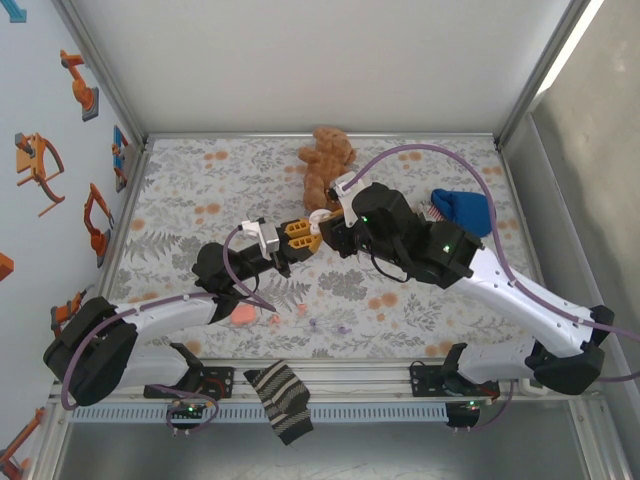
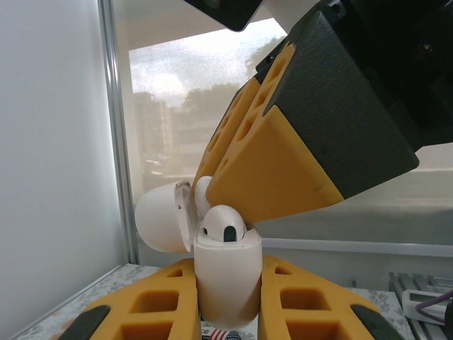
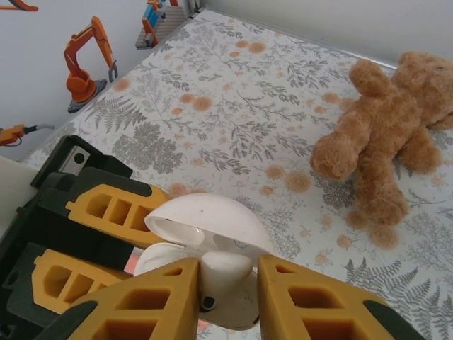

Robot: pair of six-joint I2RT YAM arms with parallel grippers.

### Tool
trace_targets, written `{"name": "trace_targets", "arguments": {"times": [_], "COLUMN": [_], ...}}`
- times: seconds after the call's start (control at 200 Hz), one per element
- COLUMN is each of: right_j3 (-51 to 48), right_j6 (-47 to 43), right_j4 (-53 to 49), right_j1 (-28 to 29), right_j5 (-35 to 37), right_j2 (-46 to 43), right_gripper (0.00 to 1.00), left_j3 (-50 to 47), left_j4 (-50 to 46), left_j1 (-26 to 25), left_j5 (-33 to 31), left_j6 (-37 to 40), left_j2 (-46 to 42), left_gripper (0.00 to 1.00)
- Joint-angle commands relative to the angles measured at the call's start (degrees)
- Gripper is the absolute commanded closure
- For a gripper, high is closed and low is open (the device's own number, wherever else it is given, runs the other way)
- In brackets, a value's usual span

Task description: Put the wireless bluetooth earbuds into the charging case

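A small sticker (image 2: 216, 334) with red and white stripes lies on the surface beside a blue object; its print is too small to read. There is one case, white and glossy, with a rounded body that stands upright and a domed lid (image 2: 161, 219) swung open to one side. It is held above the floral-patterned surface (image 1: 200, 190), roughly mid-way across it, where the two hands meet. One white earbud (image 2: 224, 225) with a dark spot on its top sits in the case's mouth. A second white rounded shape just behind the lid may be another, but I cannot tell. The left hand (image 2: 228, 294) is clamped on the case body, one orange finger on each side. The right hand (image 3: 226, 287) comes in from above with its two orange fingers flanking the case top; whether they press on anything I cannot tell. On the surface lie one brown teddy bear (image 1: 325, 160), one blue object (image 1: 465, 210), one pink piece (image 1: 243, 314) beside the left arm, and a few tiny bits (image 1: 273, 320) near it. One striped sock (image 1: 282, 400) hangs over the near rail.
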Motion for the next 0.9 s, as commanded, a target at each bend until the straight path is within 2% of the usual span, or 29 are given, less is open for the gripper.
{"name": "trace_targets", "arguments": {"times": [0.0,0.275,0.436,0.741,0.896], "right_j3": [1.2,3.4,5.6,9.7,8.0], "right_j6": [1.2,1.4,1.5,-3.7,-7.8], "right_j4": [-1.2,-0.9,-0.9,-0.5,1.5], "right_j1": [0.4,0.4,0.4,0.1,-0.7], "right_j5": [1.5,2.2,3.3,5.4,3.9], "right_j2": [0.4,-0.6,-2.0,-4.4,-6.8], "right_gripper": [0.7,0.6,0.51,0.37,0.13], "left_j3": [0.9,0.8,1.1,1.0,1.1], "left_j4": [2.7,2.9,3.3,4.0,4.0], "left_j1": [-0.2,-0.3,-0.3,-0.3,-0.3], "left_j5": [0.5,0.5,0.6,0.5,0.5], "left_j6": [-0.5,-0.7,-1.0,-1.6,-3.4], "left_j2": [-0.6,-0.1,0.3,0.2,0.2], "left_gripper": [0.95,0.95,0.95,0.95,0.95]}}
